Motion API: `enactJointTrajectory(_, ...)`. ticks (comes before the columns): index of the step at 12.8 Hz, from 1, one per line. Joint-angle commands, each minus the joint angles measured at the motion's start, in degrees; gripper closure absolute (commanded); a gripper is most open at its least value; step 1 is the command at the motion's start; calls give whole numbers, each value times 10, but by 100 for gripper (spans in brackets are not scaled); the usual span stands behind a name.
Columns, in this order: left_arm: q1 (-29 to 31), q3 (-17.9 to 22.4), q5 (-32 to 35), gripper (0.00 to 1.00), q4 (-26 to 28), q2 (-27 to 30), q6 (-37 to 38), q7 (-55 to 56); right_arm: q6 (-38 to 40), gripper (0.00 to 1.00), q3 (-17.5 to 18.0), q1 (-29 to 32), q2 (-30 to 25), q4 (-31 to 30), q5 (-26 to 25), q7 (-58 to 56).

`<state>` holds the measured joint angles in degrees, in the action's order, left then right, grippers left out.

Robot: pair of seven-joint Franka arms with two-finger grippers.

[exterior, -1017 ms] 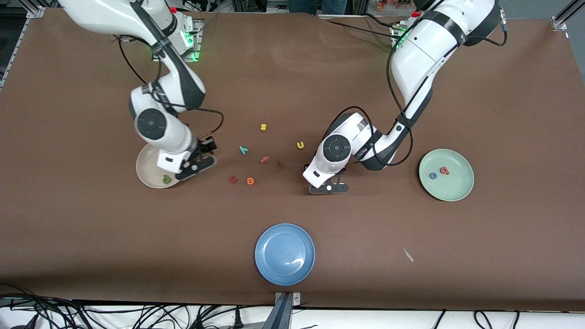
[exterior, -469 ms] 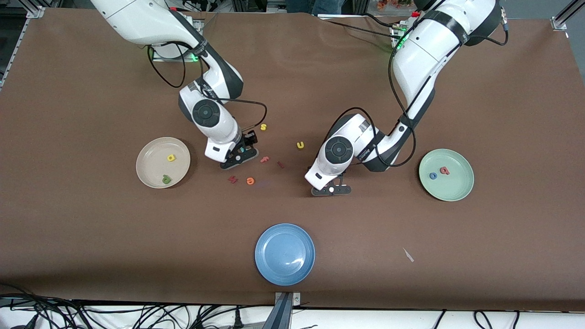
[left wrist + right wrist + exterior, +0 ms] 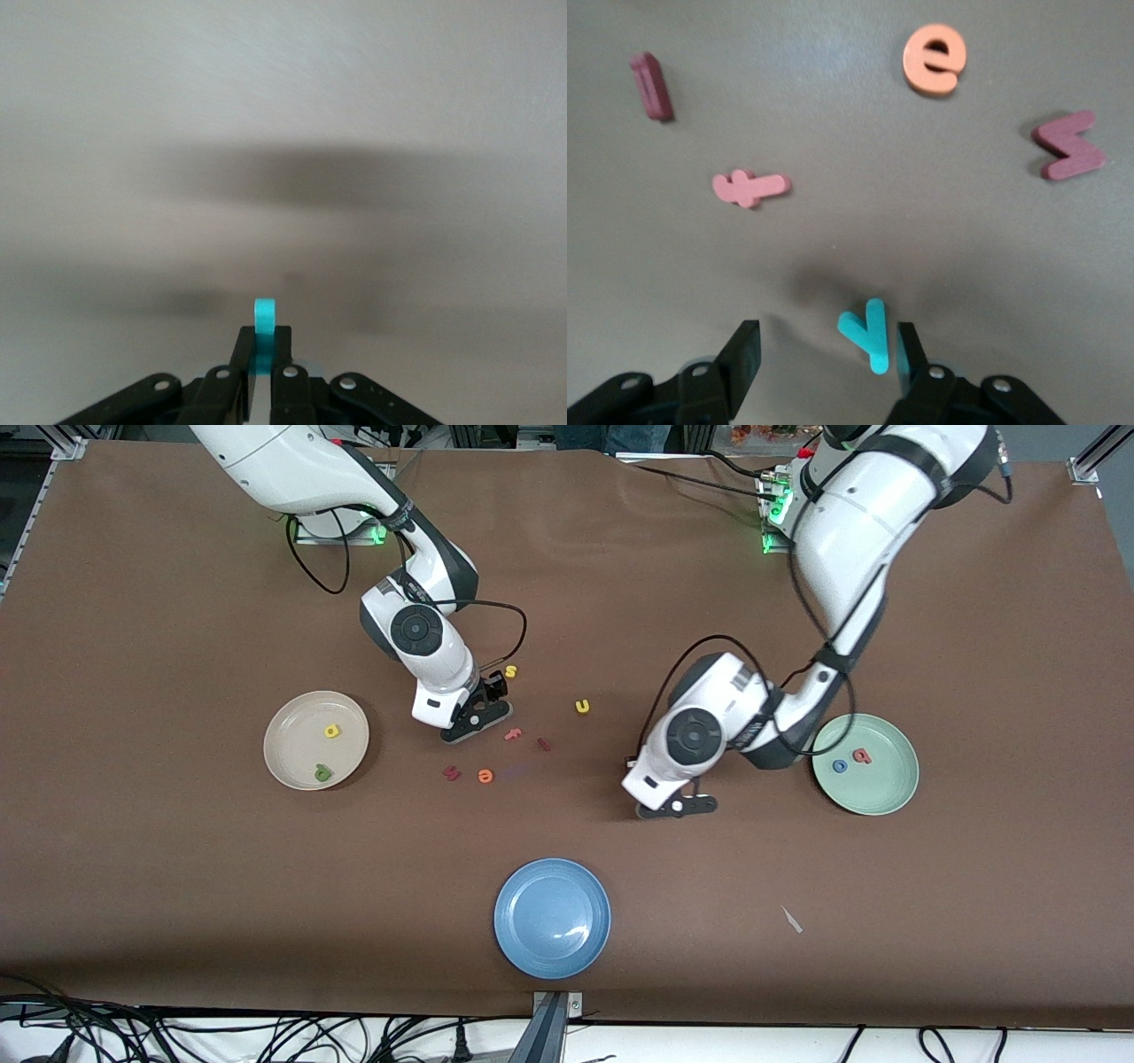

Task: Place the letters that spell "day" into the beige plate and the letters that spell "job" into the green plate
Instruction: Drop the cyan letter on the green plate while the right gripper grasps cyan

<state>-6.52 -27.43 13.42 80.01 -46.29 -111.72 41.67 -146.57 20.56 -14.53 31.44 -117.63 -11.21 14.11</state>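
Left gripper [image 3: 678,808]: pinched tight on the teal "j" [image 3: 264,314], which stands on edge between its fingers. Half-spread a second ago, it has since closed and shifted toward the green plate, over bare table.
Meaning for "job": the last letter is in hand; I judge only the carry and the drop remain.
Green plate [image 3: 877,802]: at the left arm's end of the table, it holds the blue "o" [image 3: 839,765] and the salmon "b" [image 3: 862,756], unmoved.
Beige plate [image 3: 283,766]: at the right arm's end, it shows the green "d" [image 3: 322,774] and the yellow "a" [image 3: 332,731], uncovered now that the arm has left.
Right gripper [image 3: 476,722]: gone from over the beige plate, it hangs low among the loose letters, fingers spread and holding nothing.
Teal "y" [image 3: 874,336]: flat on the table between those spread fingers, not yet gripped.
Meaning for "day": the "y" is all that is missing; closing on it looks like the next move.
Bystanders: the pink "f" [image 3: 749,187] and orange "e" [image 3: 934,58] lie near, clear of the fingers.
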Motion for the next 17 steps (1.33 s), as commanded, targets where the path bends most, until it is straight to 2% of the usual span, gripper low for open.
enactJointTrajectory(1, 122, -68, -18, 100, 17, 57, 93, -66, -19, 30, -1, 0, 3, -13, -17, 11)
enactJointTrajectory(3, 172, -67, -9, 100, 19, 69, 171, -116, -48, 30, -8, 0, 6, -26, -18, 11)
enactJointTrajectory(5, 243, -64, -2, 100, 27, 68, 200, -197, -61, 31, -12, 0, 6, -37, -18, 10)
enactJointTrajectory(8, 301, -63, 87, 100, 58, 56, 200, -247, -63, 38, -19, 1, 6, -40, -21, 10)
enactJointTrajectory(12, 380, -61, 157, 100, 76, 7, 187, -309, -63, 56, -21, 1, 7, -40, -21, 10)
enactJointTrajectory(14, 397, -61, 161, 100, 84, -6, 164, -322, -63, 58, -22, 1, 6, -40, -22, 9)
enactJointTrajectory(15, 401, -61, 161, 89, 86, -7, 157, -322, -63, 62, -22, 1, 6, -40, -22, 8)
enactJointTrajectory(16, 400, -61, 161, 65, 85, -7, 157, -321, -63, 68, -22, 1, 6, -40, -22, 7)
enactJointTrajectory(17, 397, -61, 160, 61, 81, -7, 157, -321, -63, 72, -22, 2, 6, -40, -22, 7)
